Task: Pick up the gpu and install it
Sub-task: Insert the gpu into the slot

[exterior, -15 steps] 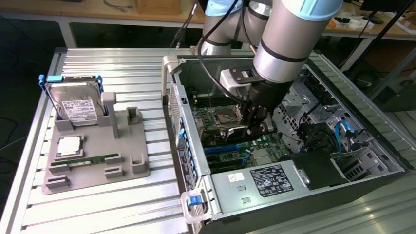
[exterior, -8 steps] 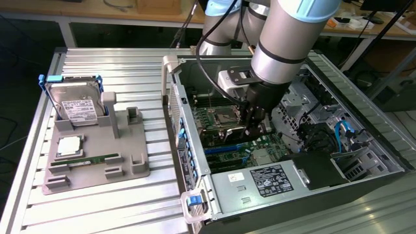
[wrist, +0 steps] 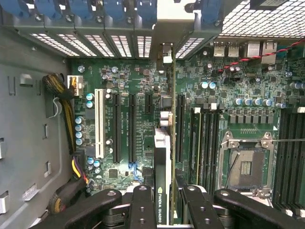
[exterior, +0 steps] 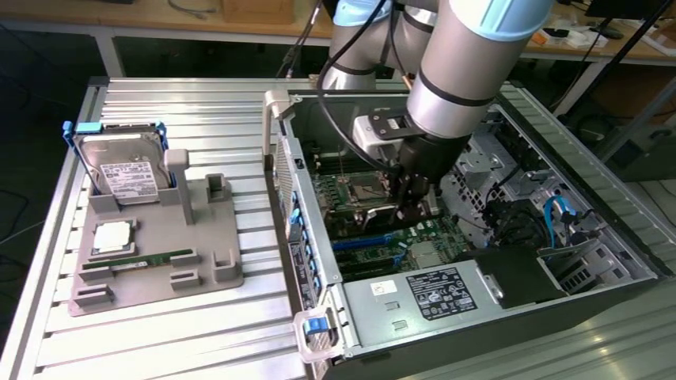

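Note:
Edge-on in the wrist view is the gpu [wrist: 163, 157], a thin dark card with a green-lettered label. My gripper [wrist: 169, 206] is shut on it, one black finger [wrist: 143, 202] on each face. The card runs from my fingers to its silver end bracket [wrist: 164, 52] at the case's rear openings, above the motherboard's black expansion slots [wrist: 131, 129]. I cannot tell whether its edge sits in a slot. In the exterior view my gripper [exterior: 412, 202] reaches down inside the open computer case [exterior: 309, 261], with the dark gpu [exterior: 372, 215] under it over the green board.
A CPU socket [wrist: 245, 167] and memory slots [wrist: 290, 157] lie beside the card. Cables [wrist: 64, 95] run along the case wall. Outside the case, a grey holder [exterior: 158, 261] carries a hard drive [exterior: 127, 178], a chip [exterior: 113, 237] and a green memory stick [exterior: 153, 259].

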`<state>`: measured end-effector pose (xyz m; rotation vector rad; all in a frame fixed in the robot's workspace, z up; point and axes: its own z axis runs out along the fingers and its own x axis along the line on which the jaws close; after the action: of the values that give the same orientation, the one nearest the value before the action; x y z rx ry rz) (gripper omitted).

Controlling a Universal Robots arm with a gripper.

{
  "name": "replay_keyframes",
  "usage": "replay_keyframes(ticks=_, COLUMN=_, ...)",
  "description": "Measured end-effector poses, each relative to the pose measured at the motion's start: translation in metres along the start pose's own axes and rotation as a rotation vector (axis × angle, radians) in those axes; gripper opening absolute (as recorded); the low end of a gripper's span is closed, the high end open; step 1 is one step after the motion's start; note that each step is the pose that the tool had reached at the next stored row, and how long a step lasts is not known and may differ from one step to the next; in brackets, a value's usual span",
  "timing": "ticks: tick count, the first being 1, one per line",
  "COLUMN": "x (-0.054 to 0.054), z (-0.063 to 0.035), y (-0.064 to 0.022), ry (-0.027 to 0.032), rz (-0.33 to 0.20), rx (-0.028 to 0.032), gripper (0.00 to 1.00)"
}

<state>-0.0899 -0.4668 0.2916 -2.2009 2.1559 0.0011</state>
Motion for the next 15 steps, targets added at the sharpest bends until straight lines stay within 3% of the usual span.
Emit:
replay_keyframes(ticks=3, x=-0.0001, z=0.0032, y=0.0008, ry=-0.0066, rz=0.0, rx=0.0002, gripper=0.27)
replay_keyframes(ticks=7, x=0.0001, z=0.0082, y=0.0048, ry=-0.0069, rz=0.0, rx=0.0, gripper=0.27)
replay_keyframes(ticks=15, x=0.0, z=0.0087, y=0.0088, ry=-0.0074, rz=0.0, rx=0.0002, gripper=0.27)
